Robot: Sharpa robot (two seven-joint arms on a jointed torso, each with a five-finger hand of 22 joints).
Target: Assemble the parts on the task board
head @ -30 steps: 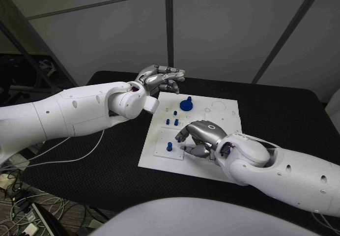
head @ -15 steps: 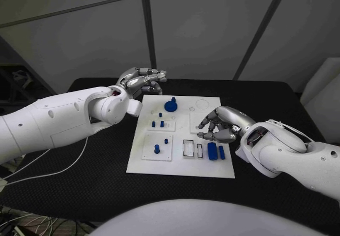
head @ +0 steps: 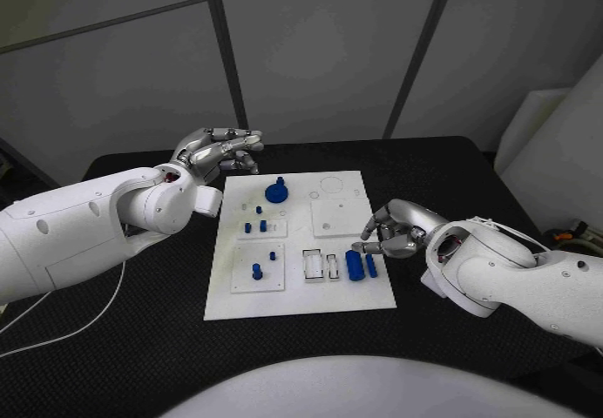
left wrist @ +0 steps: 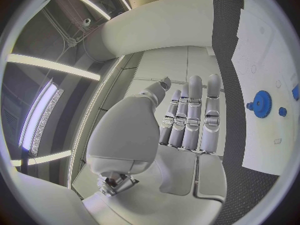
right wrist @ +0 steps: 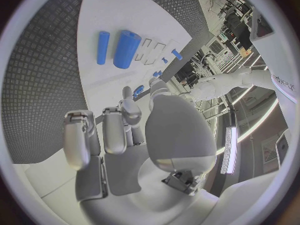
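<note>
A white board (head: 301, 287) lies mid-desk (head: 503, 187). Two blue cylinders (head: 361, 264), likely light, hard and slick, lie near its right edge; grasp them across the middle. The right hand (head: 392, 232) hovers beside them, empty. The left hand (head: 216, 150), far left, is curled, empty.

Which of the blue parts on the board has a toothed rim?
The blue gear at the far end of the task board, nearest the left robot hand. The other blue parts are plain pegs and cylinders.
</note>
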